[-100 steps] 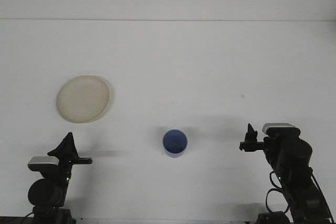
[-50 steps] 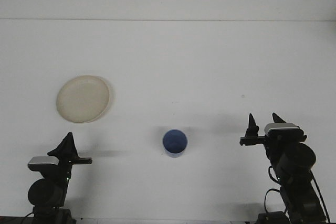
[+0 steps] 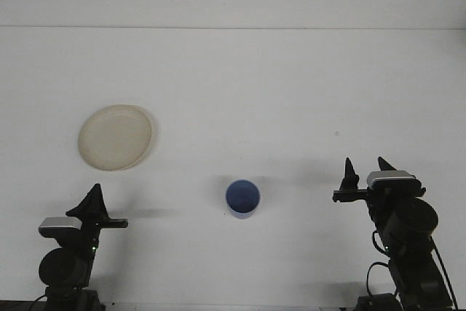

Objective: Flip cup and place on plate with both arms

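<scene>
A small blue cup [image 3: 242, 198] stands on the white table, near the front and about midway between the arms. I cannot tell whether its round top face is the mouth or the base. A cream plate [image 3: 115, 137] lies flat at the left, farther back than the cup. My left gripper [image 3: 93, 199] rests at the front left, below the plate, with its fingers together in a single point and nothing held. At the front right, my right gripper [image 3: 367, 167] is open with two fingertips apart, well to the right of the cup and holding nothing.
The white table [image 3: 291, 92] runs back to a pale wall. Both arm bases sit at the front edge, at the left and right corners.
The right gripper has risen slightly and turned a little and now shows two spread fingertips where one showed a second ago. Cup, plate and left arm have not moved.
</scene>
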